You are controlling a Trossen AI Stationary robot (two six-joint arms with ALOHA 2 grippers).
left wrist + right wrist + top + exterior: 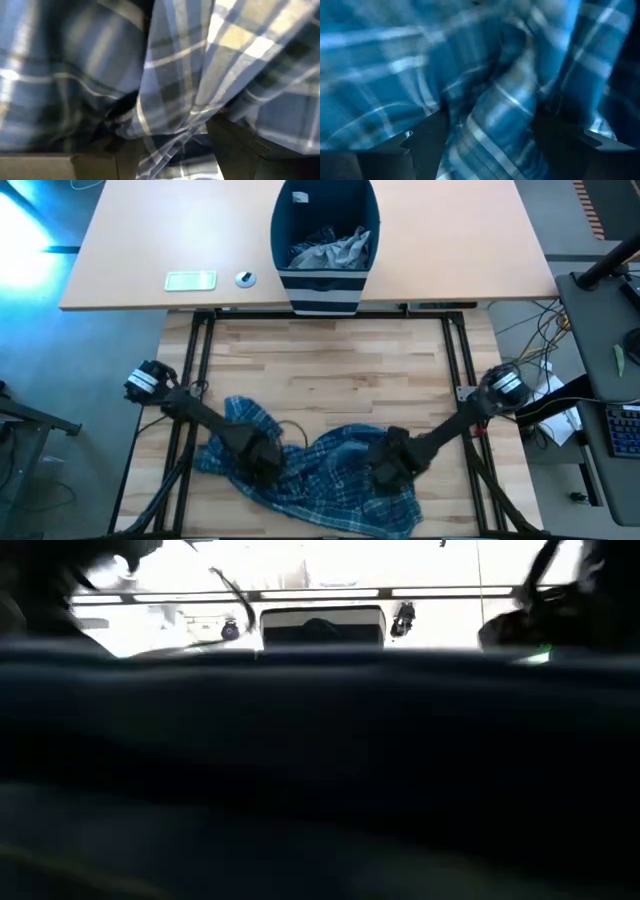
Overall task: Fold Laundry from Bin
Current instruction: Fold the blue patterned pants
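wooden slats of your tabletop (340, 370) run bare through the middle, with a paler desk (150, 240) behind it. on that desk stands the bin (325, 235), navy with pale stripes low on its wall, a grey garment (330, 250) crumpled inside. beside it lie a pale flat card (190, 280) and a small round disc (245, 278). near the front edge you have a plaid garment (330, 470) spread in a rumpled heap. your left pincer (262, 460) sits down on its left part, right pincer (385, 465) on its right part. in each wrist view a fold of plaid runs between the dark fingers (235, 145) (427, 142), so both are grasping the cloth. low view is mostly blocked by dark fabric.
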